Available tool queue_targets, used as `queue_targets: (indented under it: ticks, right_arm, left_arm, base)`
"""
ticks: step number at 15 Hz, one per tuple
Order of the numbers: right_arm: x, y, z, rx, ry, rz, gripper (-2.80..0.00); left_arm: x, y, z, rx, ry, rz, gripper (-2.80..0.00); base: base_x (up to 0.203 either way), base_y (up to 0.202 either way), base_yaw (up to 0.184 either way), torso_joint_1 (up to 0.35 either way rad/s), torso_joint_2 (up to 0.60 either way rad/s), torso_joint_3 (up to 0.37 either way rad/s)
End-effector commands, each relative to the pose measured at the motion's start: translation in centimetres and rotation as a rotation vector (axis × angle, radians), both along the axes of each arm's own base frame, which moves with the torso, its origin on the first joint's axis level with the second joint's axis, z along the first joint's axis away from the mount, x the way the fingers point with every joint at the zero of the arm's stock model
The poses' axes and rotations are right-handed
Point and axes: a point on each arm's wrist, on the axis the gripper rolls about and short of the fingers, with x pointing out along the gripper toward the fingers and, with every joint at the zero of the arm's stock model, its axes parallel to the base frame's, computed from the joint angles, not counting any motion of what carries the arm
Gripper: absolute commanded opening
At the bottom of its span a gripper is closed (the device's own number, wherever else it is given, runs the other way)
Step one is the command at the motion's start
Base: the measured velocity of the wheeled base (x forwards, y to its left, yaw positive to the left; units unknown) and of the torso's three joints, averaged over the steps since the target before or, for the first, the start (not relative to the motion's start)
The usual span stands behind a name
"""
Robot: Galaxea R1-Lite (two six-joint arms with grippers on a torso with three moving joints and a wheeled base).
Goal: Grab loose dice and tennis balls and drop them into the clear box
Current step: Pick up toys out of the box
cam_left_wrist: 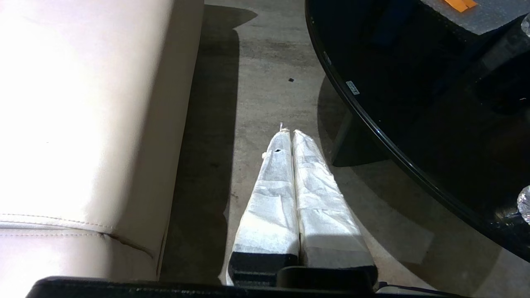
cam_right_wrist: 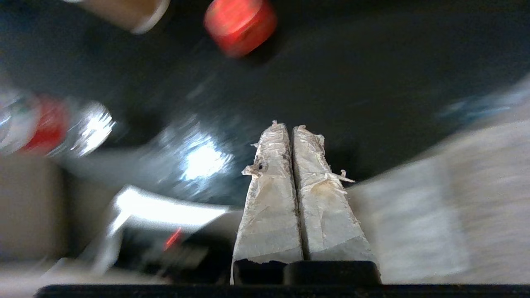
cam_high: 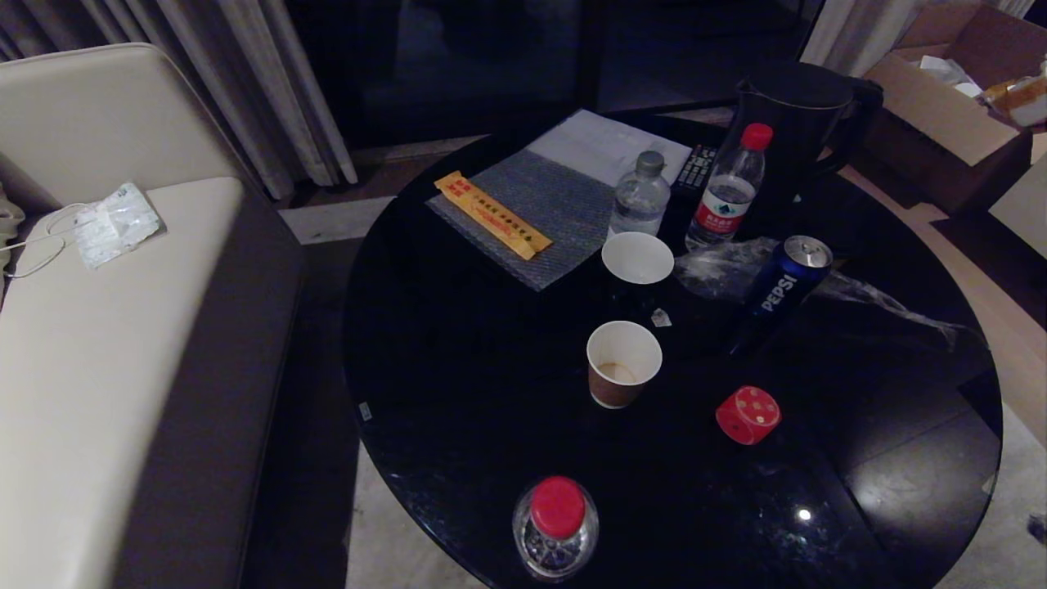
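One red die (cam_high: 748,415) with pale pips lies on the round black table (cam_high: 458,425), at its front right. The right wrist view shows the same red die (cam_right_wrist: 240,25) some way ahead of my right gripper (cam_right_wrist: 288,126), which is shut and empty over the table's near edge. My left gripper (cam_left_wrist: 289,132) is shut and empty too, hanging over the floor between the sofa and the table. Neither arm shows in the head view. No tennis balls and no clear box are in view.
On the table stand two paper cups (cam_high: 623,363) (cam_high: 637,260), a Pepsi can (cam_high: 784,286), three bottles (cam_high: 556,528) (cam_high: 730,186) (cam_high: 640,196), a black kettle (cam_high: 797,110), a plastic wrapper (cam_high: 720,270) and a grey mat (cam_high: 532,217). A beige sofa (cam_high: 98,352) is at the left.
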Motion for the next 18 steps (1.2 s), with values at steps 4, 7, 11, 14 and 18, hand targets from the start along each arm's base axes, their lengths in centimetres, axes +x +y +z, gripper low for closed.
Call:
queue_targets:
  ticks: [4,7,11,14,18]
  right_arm:
    - [8.4,2.1,-0.8,0.086,0.339,0.235,-2.80]
    - [11.5,3.0,-1.2,0.083,0.396,0.267,0.00]
    - [16.7,4.4,-0.4,0.007,0.269,0.218,0.00]
    - [18.2,5.2,0.5,-0.059,0.201,0.220,0.00]
    - [20.0,5.6,-0.5,-0.168,0.220,0.188,0.00]
  left_arm:
    - [0.0,0.0,0.0,-0.001,0.001,0.001,-2.80]
    - [0.0,0.0,0.0,-0.001,0.001,0.001,-2.80]
    - [0.0,0.0,0.0,-0.001,0.001,0.001,-2.80]
    - [0.0,0.0,0.0,-0.001,0.001,0.001,-2.80]
    - [0.0,0.0,0.0,-0.001,0.001,0.001,-2.80]
  base:
    - [0.000,0.000,0.000,0.000,0.00,0.000]
    - [0.000,0.000,0.000,0.000,0.00,0.000]
    - [0.000,0.000,0.000,0.000,0.00,0.000]
    - [0.000,0.000,0.000,0.000,0.00,0.000]
    - [0.000,0.000,0.000,0.000,0.00,0.000]
